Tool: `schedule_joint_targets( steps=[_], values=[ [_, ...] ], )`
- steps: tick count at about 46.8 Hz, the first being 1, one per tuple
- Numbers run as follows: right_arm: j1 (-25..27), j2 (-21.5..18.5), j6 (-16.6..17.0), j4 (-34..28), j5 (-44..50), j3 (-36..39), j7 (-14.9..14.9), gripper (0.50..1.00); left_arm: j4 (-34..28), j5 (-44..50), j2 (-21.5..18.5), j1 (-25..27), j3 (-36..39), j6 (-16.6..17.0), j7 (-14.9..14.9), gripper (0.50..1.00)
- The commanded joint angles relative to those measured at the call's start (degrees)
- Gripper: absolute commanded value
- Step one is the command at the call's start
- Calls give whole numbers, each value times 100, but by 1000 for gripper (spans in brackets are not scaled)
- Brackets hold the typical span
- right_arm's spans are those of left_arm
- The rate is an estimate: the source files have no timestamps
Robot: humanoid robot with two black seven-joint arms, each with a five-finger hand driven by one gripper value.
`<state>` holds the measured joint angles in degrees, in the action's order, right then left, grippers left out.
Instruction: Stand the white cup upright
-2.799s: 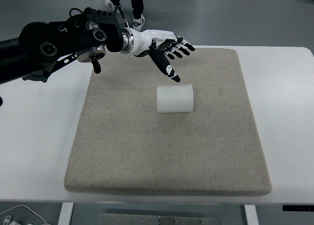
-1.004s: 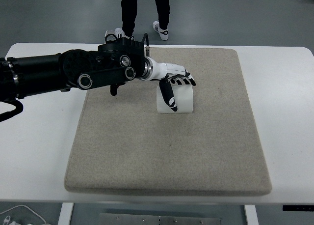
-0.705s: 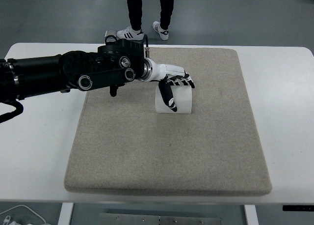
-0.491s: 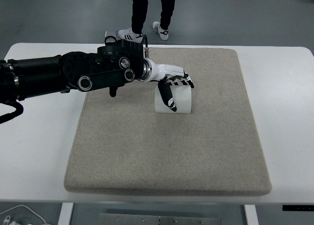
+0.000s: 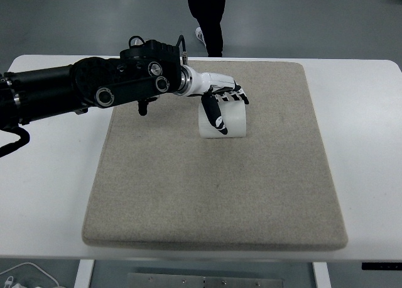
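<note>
A white ribbed cup [image 5: 231, 122] lies on its side on the grey felt mat [image 5: 213, 193], in the mat's far half. My left hand [image 5: 222, 105], white with black fingertips, is wrapped over the cup's top and left end, thumb down its near face, fingers curled over the top. The cup looks slightly lifted at its near side. The black left arm [image 5: 81, 90] reaches in from the left edge. My right arm is out of view.
The mat covers most of the white table [image 5: 364, 143]. A person's legs [image 5: 210, 14] stand beyond the table's far edge.
The left hand came down from above the cup and closed on it. In the last half second the hand and cup have shifted slightly up and away; the person walked rightward.
</note>
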<state>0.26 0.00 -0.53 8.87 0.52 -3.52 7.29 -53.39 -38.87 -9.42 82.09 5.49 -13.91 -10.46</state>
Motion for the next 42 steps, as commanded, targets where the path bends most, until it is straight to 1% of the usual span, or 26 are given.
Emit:
schedule_joint_targets(
  steps=[1,6,12,19,25,32,42],
  values=[
    [0,0,0,0,0,0,0,930,171,2,-25,-26,-311,-165,0,638],
    [0,0,0,0,0,0,0,930,434,63,-34,-35,-689,-340,18,638],
    [0,0,0,0,0,0,0,930,681,458,-51,-123,-1023,-507,79,636],
    [0,0,0,0,0,0,0,930,821,916,-227,-254,-1401,-639,158,630],
    [0,0,0,0,0,0,0,930,822,969,-376,-457,-1735,-666,352,630],
    [0,0,0,0,0,0,0,930,830,969,-499,-738,-2350,-850,571,630],
    [0,0,0,0,0,0,0,930,830,960,-508,-1116,-2904,-859,1107,626]
  ],
)
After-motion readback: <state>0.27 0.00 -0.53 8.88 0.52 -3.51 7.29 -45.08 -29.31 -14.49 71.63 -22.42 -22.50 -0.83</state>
